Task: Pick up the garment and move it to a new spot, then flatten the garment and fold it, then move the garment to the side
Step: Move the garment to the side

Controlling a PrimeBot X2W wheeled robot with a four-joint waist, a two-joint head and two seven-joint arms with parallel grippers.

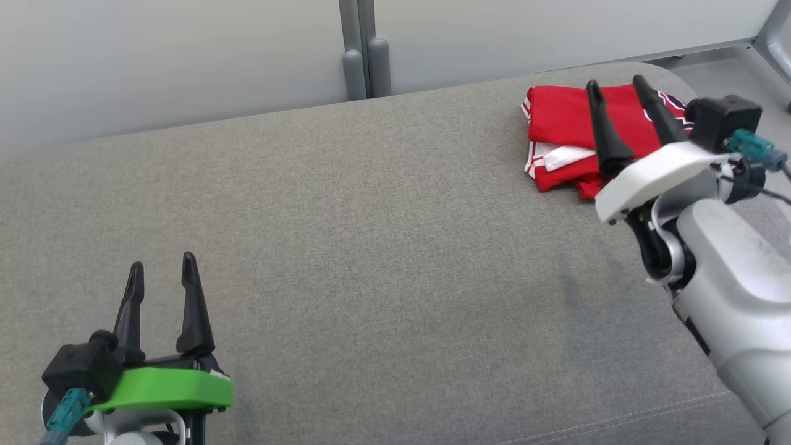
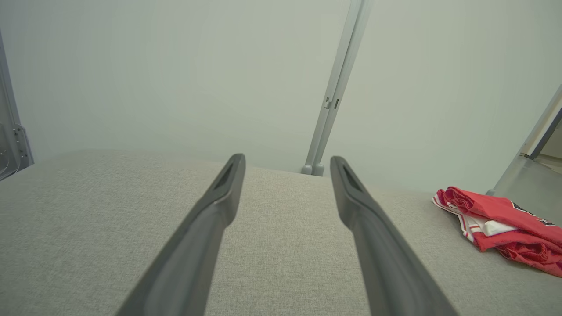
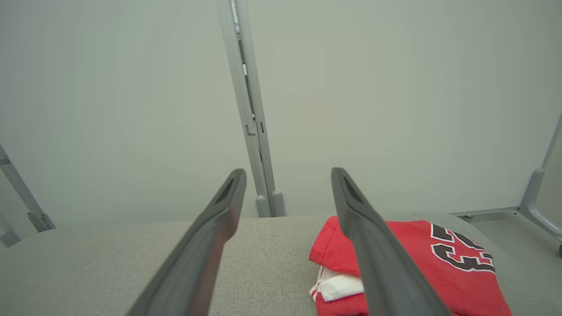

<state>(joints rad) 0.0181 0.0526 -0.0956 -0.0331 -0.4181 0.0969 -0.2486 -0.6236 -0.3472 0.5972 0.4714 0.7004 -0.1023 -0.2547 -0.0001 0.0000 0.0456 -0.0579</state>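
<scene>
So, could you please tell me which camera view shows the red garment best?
The head view: the folded garment lies nearly whole on the grey surface, though the right end effector crosses it. The right wrist view shows it closer, with its number, but cropped. The left wrist view shows it small, side-on.

We see the tabletop (image 1: 371,259) covered in grey woven cloth, matt and slightly rough, with a stitched seam near its front edge. The garment (image 1: 562,117) is soft red cloth with white trim and a smooth printed number. The fingers (image 1: 194,309) look like matt black plastic, the green mount (image 1: 167,388) like smooth plastic. The wall panels (image 1: 154,55) are smooth and matt.
</scene>
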